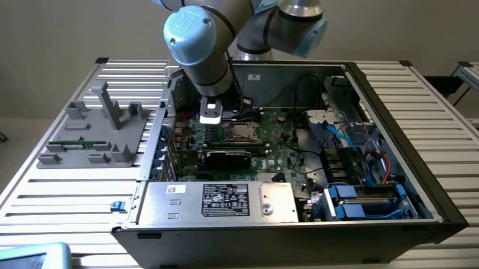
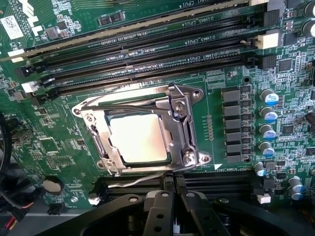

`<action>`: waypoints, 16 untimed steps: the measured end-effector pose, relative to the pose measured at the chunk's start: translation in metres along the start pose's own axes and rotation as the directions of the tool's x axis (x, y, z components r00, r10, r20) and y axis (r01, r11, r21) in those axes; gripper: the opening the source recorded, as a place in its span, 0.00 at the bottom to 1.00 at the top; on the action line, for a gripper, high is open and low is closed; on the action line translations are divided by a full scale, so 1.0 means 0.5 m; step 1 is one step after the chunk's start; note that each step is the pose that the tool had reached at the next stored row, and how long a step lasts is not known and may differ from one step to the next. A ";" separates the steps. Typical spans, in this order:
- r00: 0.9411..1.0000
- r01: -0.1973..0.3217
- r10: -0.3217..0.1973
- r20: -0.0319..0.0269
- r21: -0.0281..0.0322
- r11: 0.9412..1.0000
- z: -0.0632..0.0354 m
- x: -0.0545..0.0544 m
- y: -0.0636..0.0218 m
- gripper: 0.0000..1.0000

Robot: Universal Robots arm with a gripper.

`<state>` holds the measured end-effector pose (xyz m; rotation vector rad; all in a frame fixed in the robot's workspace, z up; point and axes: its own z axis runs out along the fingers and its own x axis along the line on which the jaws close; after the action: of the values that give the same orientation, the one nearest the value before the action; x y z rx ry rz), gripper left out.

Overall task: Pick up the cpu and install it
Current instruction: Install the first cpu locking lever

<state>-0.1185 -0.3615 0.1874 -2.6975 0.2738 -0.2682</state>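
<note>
Claw (image 2: 171,195): clenched tight, black fingers (image 2: 156,209) pressed together, nothing held.
Claw place: low over the green board (image 2: 59,147), just beside the socket, not touching the chip.
Cpu (image 2: 138,138): lying flat in the socket, shiny grey top facing up.
Frame (image 2: 186,123): silver metal, sitting around the edges of the cpu, with screws at the corners.
Slots (image 2: 147,54): long and black, in rows on the far side of the socket from the claw.
Arm (image 1: 202,50): grey and light blue, reaching down into the open computer case (image 1: 389,185).
Silver box (image 1: 217,199): labelled, at the near end of the case.
Desk (image 1: 67,196): pale slats, with a grey holder (image 1: 97,134) at the exterior view's left.
</note>
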 end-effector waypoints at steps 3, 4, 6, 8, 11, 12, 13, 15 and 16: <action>1.000 -0.002 0.002 -0.001 -0.001 1.000 0.000 0.002 0.001 0.12; 1.000 -0.003 0.003 -0.001 -0.001 1.000 0.000 0.003 0.001 0.12; 1.000 -0.004 0.004 -0.002 -0.001 1.000 0.000 0.004 0.001 0.12; 1.000 -0.006 0.006 -0.002 0.001 1.000 0.000 0.004 0.001 0.12; 1.000 -0.007 0.007 -0.001 0.008 1.000 -0.004 0.000 0.000 0.12; 1.000 -0.008 0.008 -0.001 0.010 1.000 -0.007 -0.003 -0.001 0.12; 1.000 -0.008 0.008 -0.001 0.011 1.000 -0.010 -0.007 -0.001 0.12; 1.000 -0.009 0.009 -0.001 0.012 1.000 -0.012 -0.013 0.000 0.12; 1.000 -0.009 0.009 -0.001 0.012 1.000 -0.013 -0.016 0.000 0.12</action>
<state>-0.1277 -0.3623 0.1921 -2.6839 0.2836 -0.2673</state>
